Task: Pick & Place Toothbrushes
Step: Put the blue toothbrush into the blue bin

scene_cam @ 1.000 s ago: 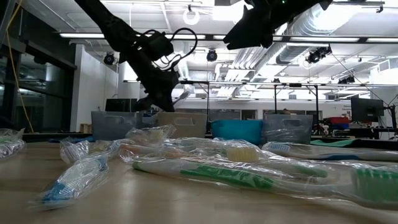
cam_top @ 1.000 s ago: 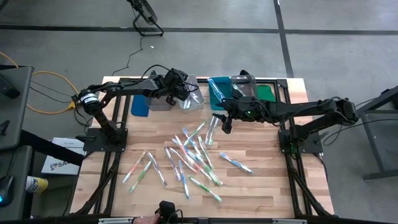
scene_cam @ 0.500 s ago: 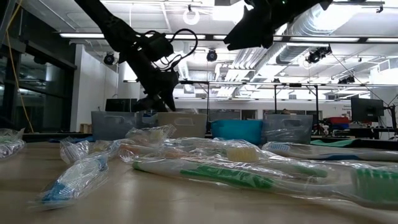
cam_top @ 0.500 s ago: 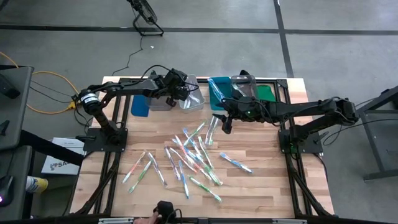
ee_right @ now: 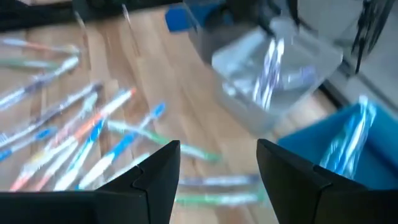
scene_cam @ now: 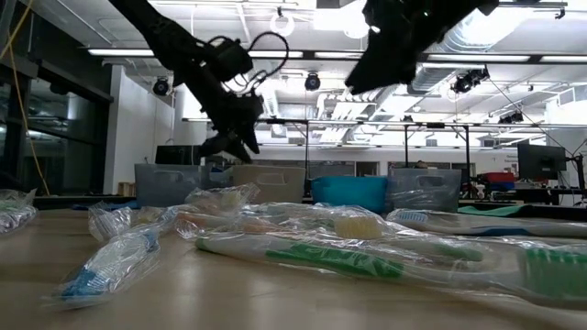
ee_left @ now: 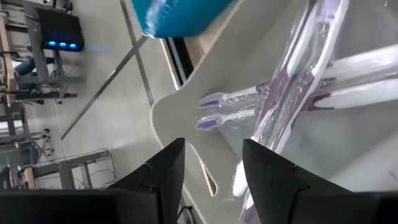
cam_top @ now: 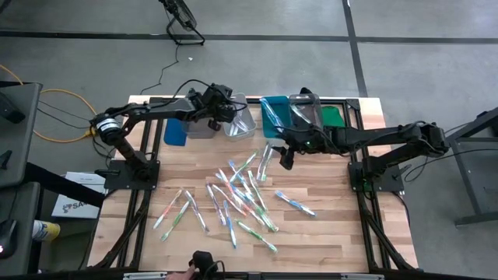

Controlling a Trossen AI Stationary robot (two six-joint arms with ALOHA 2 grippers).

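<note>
Several wrapped toothbrushes (cam_top: 245, 190) lie scattered flat on the wooden table (cam_top: 334, 225). A few purple ones (ee_left: 298, 81) lie on the floor of the clear bin (cam_top: 243, 120) at the back. My left gripper (ee_left: 214, 177) hangs open just above that bin's far-left rim with nothing between its fingers. My right gripper (ee_right: 217, 171) stands open above the table, near the far end of the pile and in front of the teal bin (cam_top: 274, 113). It slants down and is empty.
Along the far edge stand a blue lid (cam_top: 175, 132), a grey bin (cam_top: 201, 126), the clear bin, the teal bin, another clear bin (cam_top: 305, 109) and a green piece (cam_top: 333, 115). Bare wood shows at the table's near right (cam_top: 334, 233).
My left gripper has opened above the clear bin and stays over it. My right gripper has tipped its fingers further down toward the toothbrushes on the table, staying open. The toothbrushes on the table have not moved.
</note>
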